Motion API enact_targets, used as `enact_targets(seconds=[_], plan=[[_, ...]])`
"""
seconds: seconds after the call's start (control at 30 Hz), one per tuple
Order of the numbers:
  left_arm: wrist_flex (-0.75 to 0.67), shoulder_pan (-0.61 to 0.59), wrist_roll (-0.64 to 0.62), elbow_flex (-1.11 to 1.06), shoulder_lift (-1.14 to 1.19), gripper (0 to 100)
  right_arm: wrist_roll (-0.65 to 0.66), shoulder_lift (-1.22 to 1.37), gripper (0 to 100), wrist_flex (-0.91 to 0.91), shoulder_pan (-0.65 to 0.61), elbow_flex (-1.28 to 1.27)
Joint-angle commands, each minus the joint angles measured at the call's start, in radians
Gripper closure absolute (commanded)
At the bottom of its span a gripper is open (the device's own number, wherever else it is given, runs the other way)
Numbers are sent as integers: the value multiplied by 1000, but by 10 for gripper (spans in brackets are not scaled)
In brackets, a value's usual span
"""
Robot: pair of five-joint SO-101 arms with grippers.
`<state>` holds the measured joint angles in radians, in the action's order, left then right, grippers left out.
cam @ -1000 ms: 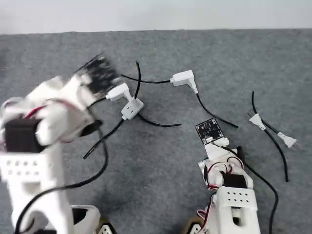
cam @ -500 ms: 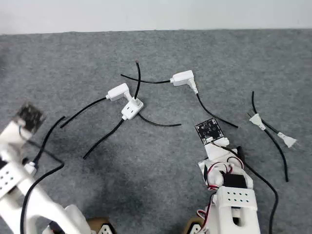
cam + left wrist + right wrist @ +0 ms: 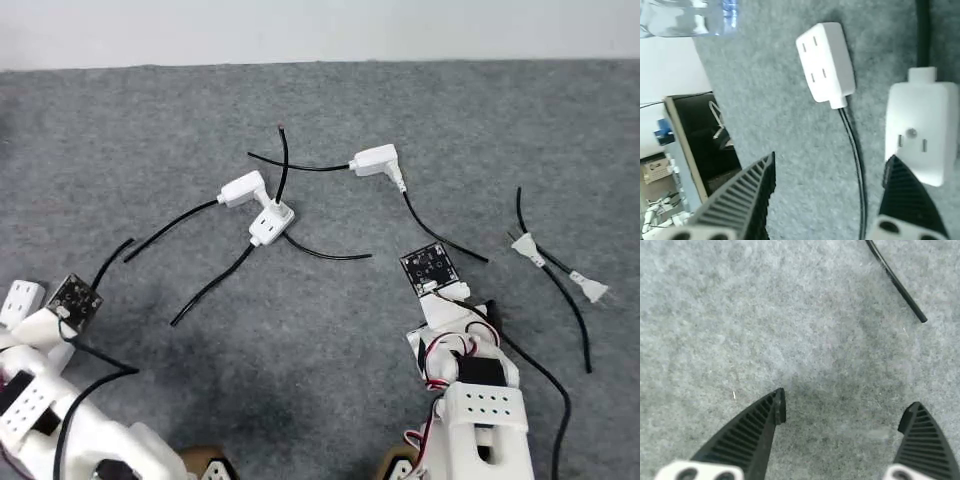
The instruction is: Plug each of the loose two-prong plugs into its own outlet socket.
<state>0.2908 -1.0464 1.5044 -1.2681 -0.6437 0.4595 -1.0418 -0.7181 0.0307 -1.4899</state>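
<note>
In the left wrist view my left gripper (image 3: 825,205) is open above grey carpet. Ahead of it lie a white socket block (image 3: 825,62) with two pairs of slots and a thin cord, and a larger white outlet (image 3: 920,130) beside one finger (image 3: 905,200). My right gripper (image 3: 840,435) is open over bare carpet, near the end of a black cord (image 3: 895,282). From above, two loose two-prong plugs (image 3: 527,248) (image 3: 594,290) lie at the right on black cords. A white plug (image 3: 270,222) touches a white socket (image 3: 243,188) at centre left. Another white socket (image 3: 375,160) lies behind.
The left arm (image 3: 72,300) is folded back at the front left corner and the right arm (image 3: 460,350) at the front, right of centre. Black cords (image 3: 210,285) trail across the grey carpet (image 3: 330,330). A light wall (image 3: 320,30) borders the back. Beyond the carpet's left edge stands a black object (image 3: 705,145).
The left arm has swung away from the socket at centre left and drawn back to the front left corner. The right arm, plugs and sockets have not moved.
</note>
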Motion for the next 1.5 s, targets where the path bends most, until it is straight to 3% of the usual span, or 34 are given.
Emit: enact_targets(seconds=[0.0,0.1,0.27,0.33,0.47,0.77,1.03,1.37,1.47], plan=[[3,9,9,5,-20,684,9,-15,641,19,2,5],[135,9,2,47,-25,684,9,-15,641,19,2,5],[624,58,-57,259,-15,684,9,-15,641,19,2,5],[704,92,-58,289,-15,684,9,-15,641,19,2,5],[559,118,-127,237,-14,684,8,-15,641,19,2,5],[193,117,-130,24,-12,684,8,-15,641,19,2,5],[135,110,-129,51,204,684,8,-15,641,16,2,5],[121,20,-129,317,652,686,8,-15,641,19,2,5],[169,25,-127,318,649,757,8,-15,641,19,1,5]])
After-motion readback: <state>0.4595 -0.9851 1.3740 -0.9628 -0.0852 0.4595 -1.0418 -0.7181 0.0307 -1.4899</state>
